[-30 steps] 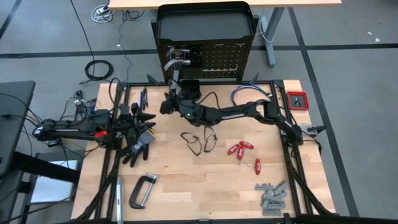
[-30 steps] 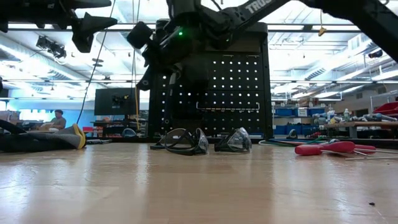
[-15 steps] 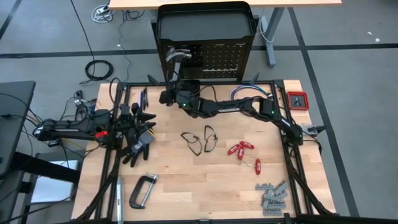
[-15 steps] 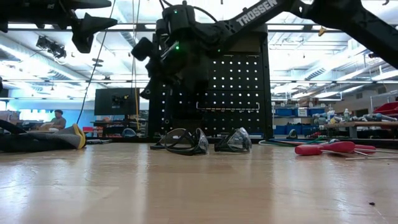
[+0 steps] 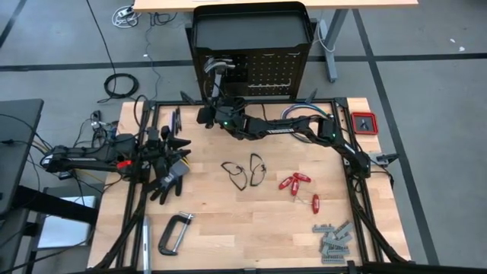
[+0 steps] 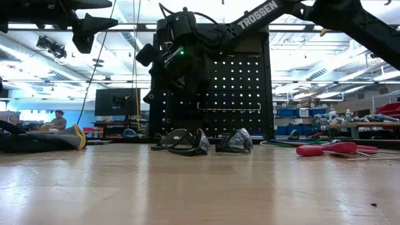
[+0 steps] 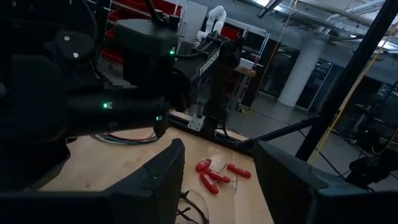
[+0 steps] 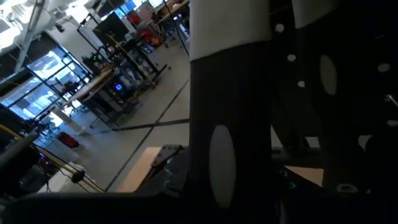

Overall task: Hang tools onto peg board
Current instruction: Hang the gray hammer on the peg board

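My right gripper (image 5: 207,111) is at the table's far edge, shut on a steel-headed hammer (image 5: 215,70) that stands up in front of the peg board (image 5: 268,76), at its left part. In the right wrist view the hammer's black handle (image 8: 224,124) fills the middle, with the peg board (image 8: 323,74) just behind it. The thin black glasses (image 5: 242,172) lie mid-table, the red-handled drivers (image 5: 294,183) to their right, the grey C-clamp (image 5: 173,232) near left, and the grey metal pieces (image 5: 332,240) near right. My left gripper (image 5: 173,144) waits open at the left edge. My right gripper holds the hammer by the lower part of its black handle (image 5: 211,97). The fingers come roughly level from the table's near side and lie across the handle. The hammer is lifted clear of the table, about upright, head (image 5: 218,66) up. The gripper's body hides the contact itself.
A black work glove (image 5: 169,180) lies just in front of my left gripper. A red box (image 5: 364,122) sits at the far right corner, and cables (image 5: 300,114) run under my right arm. The peg board's stand (image 5: 251,27) rises beyond the far edge.
My right gripper has carried the hammer toward the table's far edge, closer to the peg board, rolling slightly. The hammer has stayed upright and clear of the table, and its head now stands before the board's upper left part.
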{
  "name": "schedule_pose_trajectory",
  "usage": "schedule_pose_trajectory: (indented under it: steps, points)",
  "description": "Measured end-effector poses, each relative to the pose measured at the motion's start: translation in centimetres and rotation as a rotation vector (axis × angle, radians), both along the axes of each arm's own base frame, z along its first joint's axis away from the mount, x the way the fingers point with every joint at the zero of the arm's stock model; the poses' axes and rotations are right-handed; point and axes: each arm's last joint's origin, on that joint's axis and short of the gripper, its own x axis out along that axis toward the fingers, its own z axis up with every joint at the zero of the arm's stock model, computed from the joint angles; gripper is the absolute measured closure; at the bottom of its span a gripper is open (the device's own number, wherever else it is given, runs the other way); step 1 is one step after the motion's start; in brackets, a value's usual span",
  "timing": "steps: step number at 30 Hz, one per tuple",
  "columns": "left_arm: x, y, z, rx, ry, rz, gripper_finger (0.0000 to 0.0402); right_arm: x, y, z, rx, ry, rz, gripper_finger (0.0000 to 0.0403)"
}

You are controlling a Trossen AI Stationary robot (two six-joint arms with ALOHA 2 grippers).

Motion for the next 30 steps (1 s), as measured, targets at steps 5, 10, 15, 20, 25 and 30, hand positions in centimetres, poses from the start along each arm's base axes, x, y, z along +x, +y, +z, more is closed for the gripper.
schedule_pose_trajectory:
  steps: [5, 10, 15, 20, 25, 30]
  points:
    - [0.0, 0.0, 0.0, 0.000, 0.000, 0.000, 0.0204, 0.0, -0.1, 0.0, 0.001, 0.013, 0.009, 0.0247]
    - [0.0, 0.0, 0.0, -0.003, 0.000, 0.000, 0.0204, 0.0, 0.0, -0.1, -0.009, 0.040, 0.026, 0.0192]
    - [0.0, 0.0, 0.0, -0.003, -0.002, 0.000, 0.0204, 0.1, 0.4, -0.1, -0.030, 0.068, 0.042, 0.0163]
    - [0.0, 0.0, 0.0, -0.004, -0.002, 0.000, 0.0204, 0.4, 1.7, -0.1, -0.075, 0.117, 0.075, 0.0157]
    - [0.0, -0.1, 0.1, -0.005, -0.012, -0.029, 0.0204, 0.5, 3.0, -0.1, -0.119, 0.165, 0.037, 0.0157]
    - [0.0, -0.1, 0.1, -0.004, -0.015, -0.042, 0.0204, 0.5, 4.1, -0.8, -0.091, 0.227, 0.047, 0.0157]
